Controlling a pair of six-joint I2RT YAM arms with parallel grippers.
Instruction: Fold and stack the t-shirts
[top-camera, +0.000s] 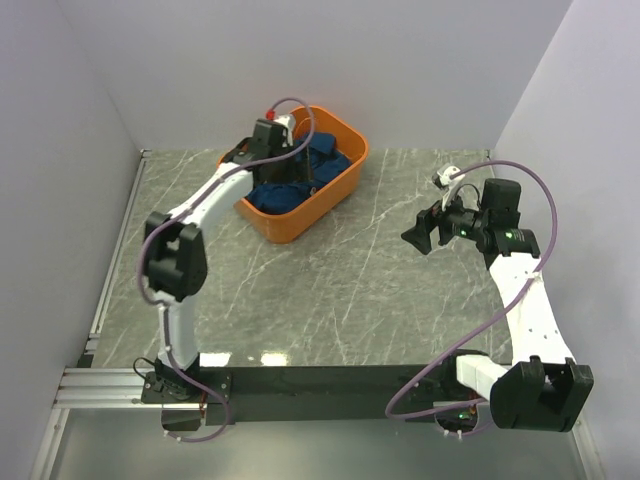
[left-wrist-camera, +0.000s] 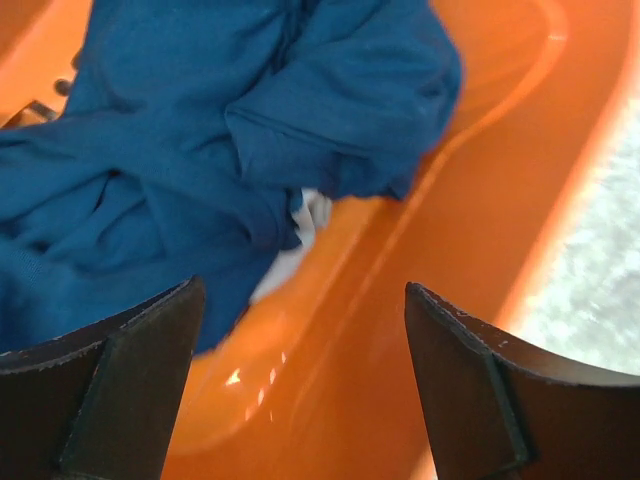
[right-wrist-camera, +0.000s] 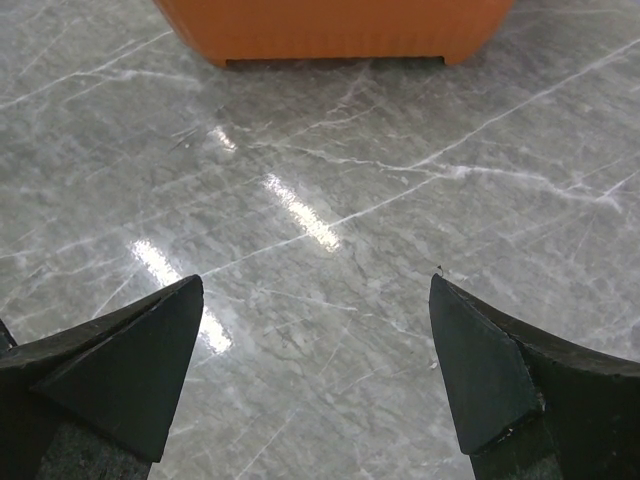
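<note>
Orange bin (top-camera: 303, 214) at the far left-centre of the grey marbled worktop (top-camera: 350, 285); both arms reach out from the near edge.

Left claw (left-wrist-camera: 302, 288): inside the bin, above its floor. The two dark fingers (left-wrist-camera: 130, 380) stand wide apart, released, with nothing gripped between them. Through the gap the wrist view shows bare orange floor and the edge of the blue cloth. The left finger lies just beside that cloth; whether it touches cannot be told.

T-shirts (left-wrist-camera: 200, 130): dark blue, crumpled in a loose heap inside the bin, filling its left and far part as the left wrist sees it. None is folded. A small pale patch (left-wrist-camera: 312, 215) shows among the folds near the bin's floor. From above, the heap (top-camera: 300, 185) lies within the bin's rim, partly covered by the left arm.

Right claw (right-wrist-camera: 315, 283): to the right of the bin and well apart from it, held above bare worktop. Its fingers are spread wide, released, holding and touching nothing. The bin's side wall (right-wrist-camera: 330, 25) fills the top of the right wrist view.
</note>
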